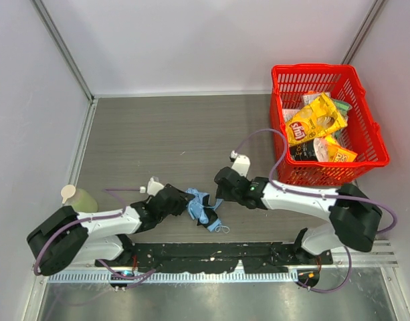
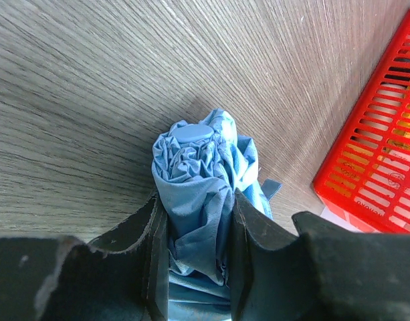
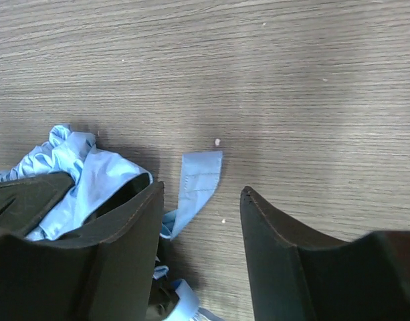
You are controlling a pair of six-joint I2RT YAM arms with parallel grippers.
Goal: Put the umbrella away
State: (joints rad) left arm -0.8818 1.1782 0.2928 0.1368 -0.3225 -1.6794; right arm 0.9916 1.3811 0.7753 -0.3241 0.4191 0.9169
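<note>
The umbrella (image 1: pixel 203 208) lies folded on the wooden table between the two arms, a bundle of light blue fabric. In the left wrist view the umbrella (image 2: pixel 199 175) points away with its round blue cap on top, and my left gripper (image 2: pixel 194 224) is shut on the bundle, both fingers pressing into the fabric. My right gripper (image 3: pixel 201 197) stands open just right of the bundle. The umbrella's flat blue strap (image 3: pixel 199 175) lies loose on the table between its fingers, touching neither. In the top view the left gripper (image 1: pixel 186 203) and right gripper (image 1: pixel 217 198) face each other across the umbrella.
A red plastic basket (image 1: pixel 310 68) holding snack bags stands at the back right, and its corner (image 2: pixel 382 160) shows in the left wrist view. A pale green bottle (image 1: pixel 78 198) stands by the left arm's base. White walls enclose the table.
</note>
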